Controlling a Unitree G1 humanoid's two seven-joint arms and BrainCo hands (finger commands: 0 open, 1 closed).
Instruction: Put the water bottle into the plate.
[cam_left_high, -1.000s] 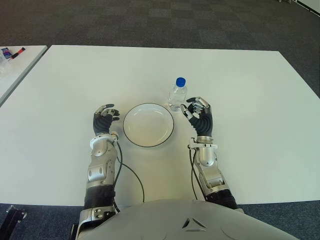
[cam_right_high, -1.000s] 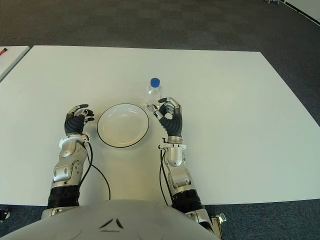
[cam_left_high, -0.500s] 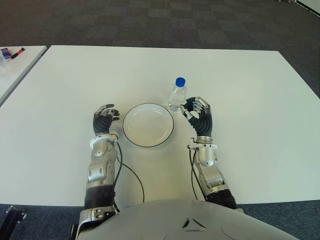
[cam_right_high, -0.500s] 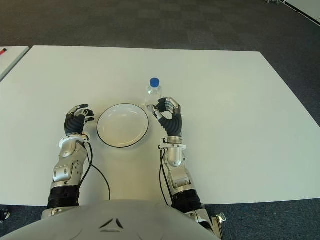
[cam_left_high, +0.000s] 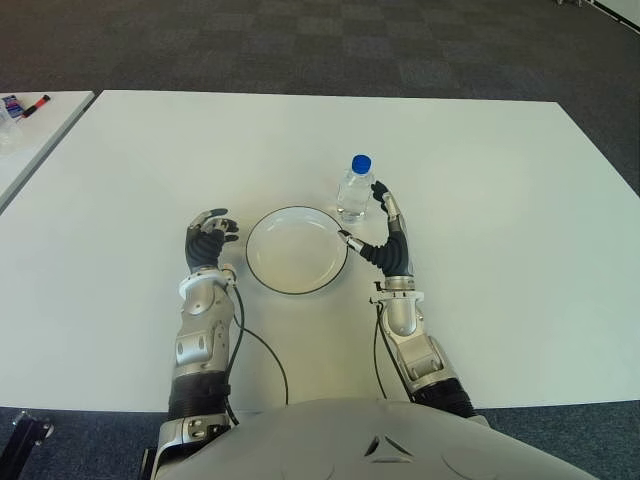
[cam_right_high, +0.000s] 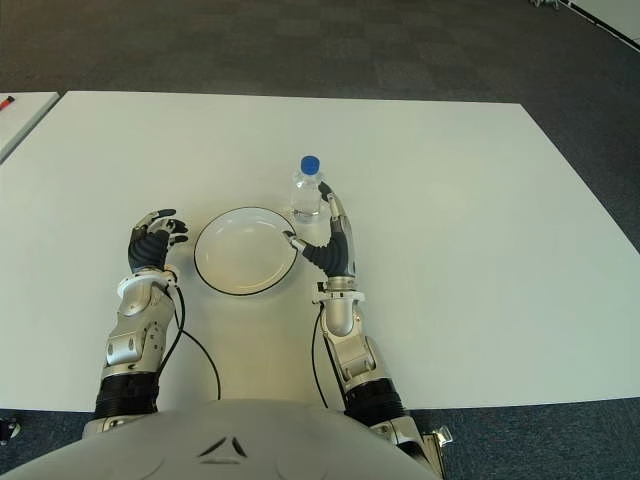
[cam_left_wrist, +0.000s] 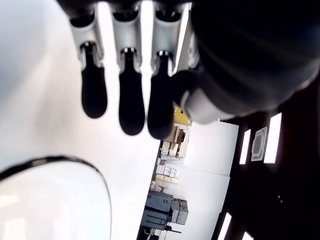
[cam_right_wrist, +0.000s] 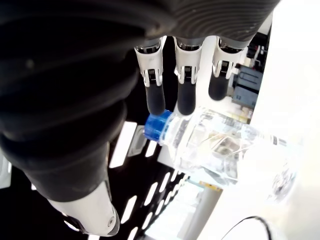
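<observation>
A clear water bottle (cam_left_high: 355, 189) with a blue cap stands upright on the white table (cam_left_high: 500, 200), just behind the right rim of the white, dark-rimmed plate (cam_left_high: 295, 255). My right hand (cam_left_high: 364, 214) is open right beside the bottle, on its right. Its fingers (cam_right_wrist: 186, 95) stretch out along the bottle (cam_right_wrist: 220, 150), and its thumb reaches over the plate's rim. Whether they touch the bottle I cannot tell. My left hand (cam_left_high: 207, 238) shows left of the plate, relaxed and holding nothing; the plate's rim (cam_left_wrist: 75, 162) lies close to its fingers (cam_left_wrist: 131, 100).
A second white table (cam_left_high: 25, 140) stands at the far left with markers (cam_left_high: 30, 105) on it. Dark carpet lies beyond the table's far edge. Thin cables (cam_left_high: 265, 350) loop beside my forearms near the front edge.
My right hand has uncurled from a half-closed pose to stretched fingers and moved left, up against the bottle. The bottle, the plate and my left hand have not moved.
</observation>
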